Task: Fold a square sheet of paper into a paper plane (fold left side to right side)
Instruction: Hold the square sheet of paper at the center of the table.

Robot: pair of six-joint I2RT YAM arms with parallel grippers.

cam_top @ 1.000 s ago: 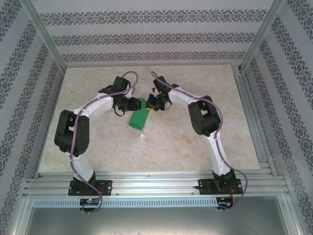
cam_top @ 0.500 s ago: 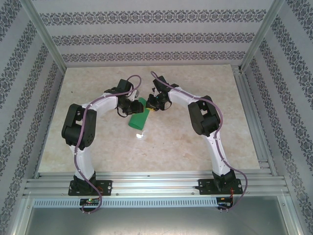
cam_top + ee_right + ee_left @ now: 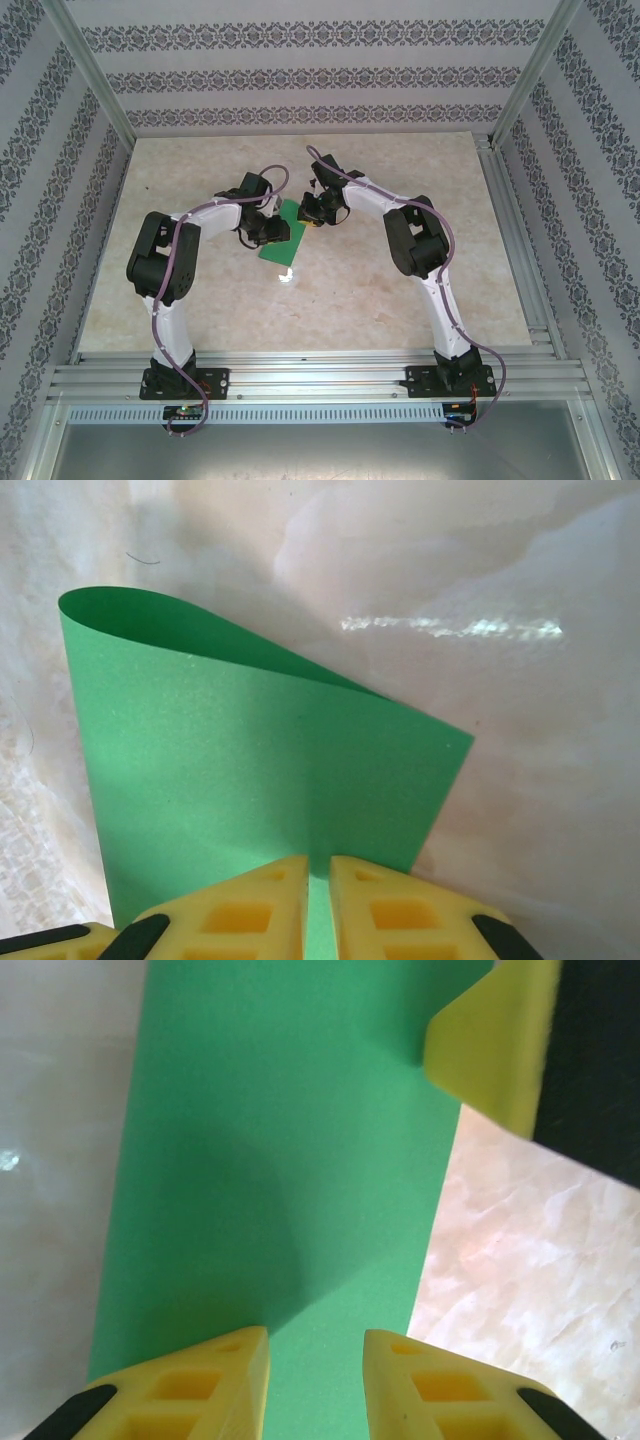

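On tabletop [image 3: 400, 290], green sheet [image 3: 281, 250] runs near-to-far; right fingers [image 3: 400, 915] press down on it, left fingers [image 3: 200, 1390] spread.

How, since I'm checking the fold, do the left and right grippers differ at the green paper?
The left gripper is open; the right gripper is nearly shut on top of the paper. The left gripper hangs over its flat face; the right gripper holds it down. Both have yellow fingers.
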